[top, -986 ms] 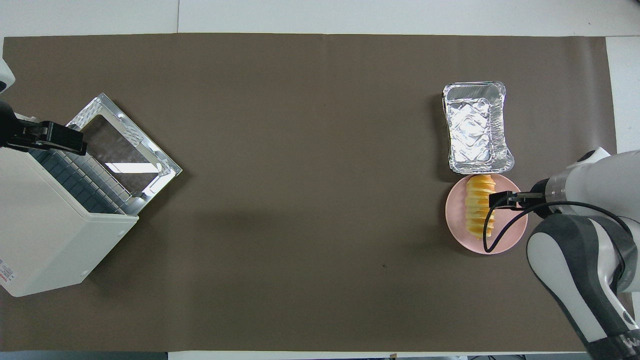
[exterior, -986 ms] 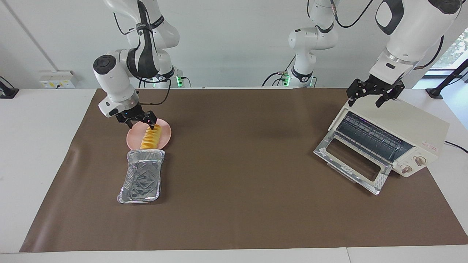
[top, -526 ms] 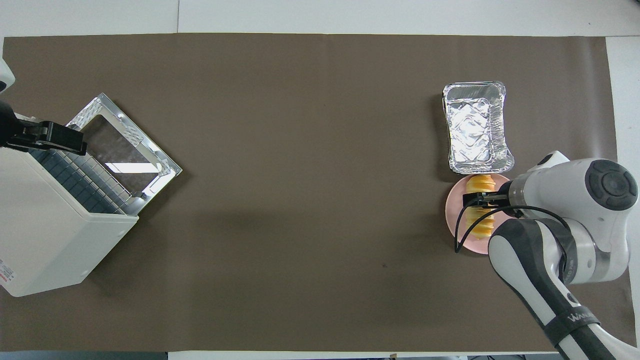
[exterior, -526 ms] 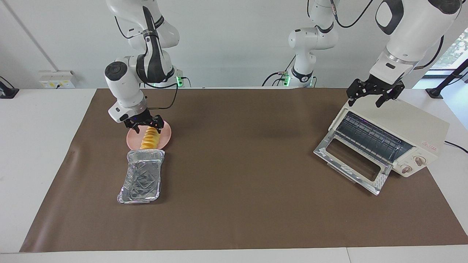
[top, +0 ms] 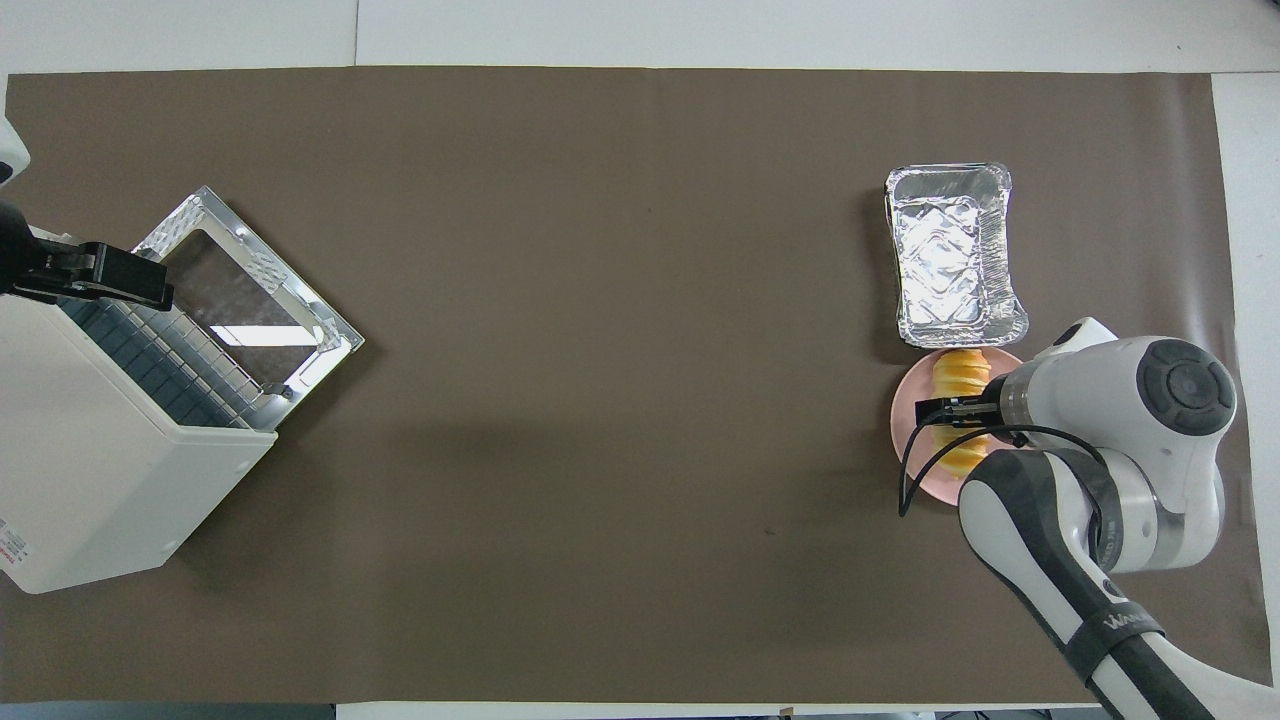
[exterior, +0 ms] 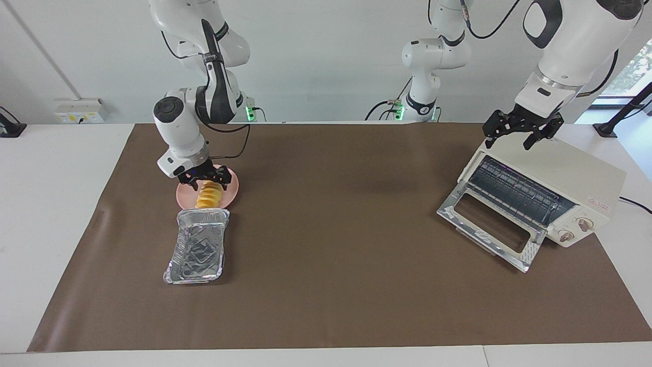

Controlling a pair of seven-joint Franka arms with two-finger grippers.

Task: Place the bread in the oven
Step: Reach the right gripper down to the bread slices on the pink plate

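The yellow-orange ridged bread (exterior: 210, 196) lies on a round pink plate (exterior: 233, 187) toward the right arm's end of the table. It also shows in the overhead view (top: 960, 371). My right gripper (exterior: 206, 180) is open and low over the bread's middle, one finger on each side of it; the overhead view shows the gripper (top: 945, 408) across the loaf. The cream-white oven (exterior: 565, 176) stands at the left arm's end with its glass door (exterior: 491, 224) folded down and the wire rack showing. My left gripper (exterior: 518, 133) is open above the oven's top edge and waits.
A crinkled silver foil tray (exterior: 197, 247) lies right beside the plate, farther from the robots, and shows empty in the overhead view (top: 950, 255). A brown mat (exterior: 331, 229) covers the table.
My right gripper has come down over the bread and now straddles the loaf. The bread, tray, oven and left arm have not moved.
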